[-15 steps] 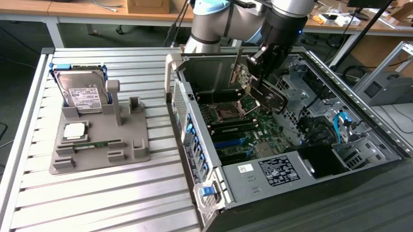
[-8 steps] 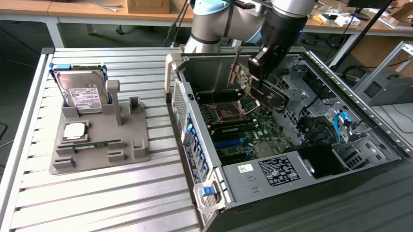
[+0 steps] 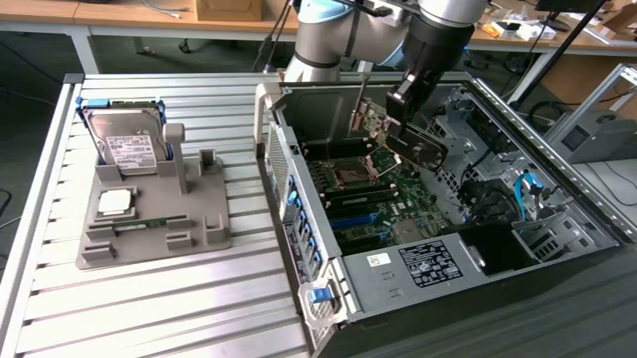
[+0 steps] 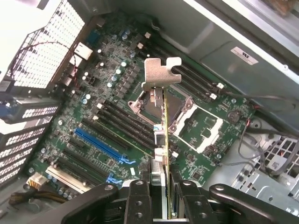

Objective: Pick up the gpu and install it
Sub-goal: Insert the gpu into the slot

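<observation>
My gripper [image 3: 403, 104] is shut on the gpu [image 3: 410, 143], a dark card with a green board edge. It hangs tilted inside the open computer case [image 3: 557, 186], above the motherboard [image 3: 374, 201]. In the wrist view the gpu [image 4: 164, 135] shows edge-on between my black fingers [image 4: 140, 200], its silvery end bracket [image 4: 161, 74] pointing away from the gripper [image 4: 166, 198]. Beneath it lie the processor socket [image 4: 156, 100] and, off to one side, the blue expansion slot [image 4: 100, 144]. The card is clear of the board and touches no slot.
On the slatted table [image 3: 149, 313], at the exterior view's left, a grey fixture [image 3: 199, 231] holds an upright silver hard drive [image 3: 124, 142], a processor chip [image 3: 115, 201] and a narrow memory stick [image 3: 149, 222]. The case walls and drive cages [image 3: 478, 194] stand clear of the gpu.
</observation>
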Controlling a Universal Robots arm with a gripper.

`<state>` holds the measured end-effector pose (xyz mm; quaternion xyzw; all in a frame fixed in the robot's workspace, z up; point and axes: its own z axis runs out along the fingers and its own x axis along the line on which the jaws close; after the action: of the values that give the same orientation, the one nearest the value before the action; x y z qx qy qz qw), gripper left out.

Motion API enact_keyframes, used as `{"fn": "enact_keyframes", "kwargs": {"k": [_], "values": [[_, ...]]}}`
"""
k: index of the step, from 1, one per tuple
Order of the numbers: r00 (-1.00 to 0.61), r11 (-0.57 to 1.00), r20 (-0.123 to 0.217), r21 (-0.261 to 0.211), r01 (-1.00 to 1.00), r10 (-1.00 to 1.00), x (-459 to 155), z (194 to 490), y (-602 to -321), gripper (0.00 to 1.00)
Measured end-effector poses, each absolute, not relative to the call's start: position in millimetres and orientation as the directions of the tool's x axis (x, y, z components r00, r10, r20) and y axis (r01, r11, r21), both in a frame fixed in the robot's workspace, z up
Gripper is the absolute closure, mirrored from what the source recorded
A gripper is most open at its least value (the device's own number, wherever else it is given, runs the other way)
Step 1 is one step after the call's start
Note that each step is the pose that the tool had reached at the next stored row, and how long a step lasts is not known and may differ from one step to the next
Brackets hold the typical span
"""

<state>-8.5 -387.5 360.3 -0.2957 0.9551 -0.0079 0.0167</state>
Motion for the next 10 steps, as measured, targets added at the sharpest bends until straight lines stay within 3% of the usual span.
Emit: {"fn": "enact_keyframes", "kwargs": {"k": [10], "values": [[-0.756,0.756,-0.027,-0.025,-0.654,-0.655,-8.4,360.3,-387.5,0.73]]}}
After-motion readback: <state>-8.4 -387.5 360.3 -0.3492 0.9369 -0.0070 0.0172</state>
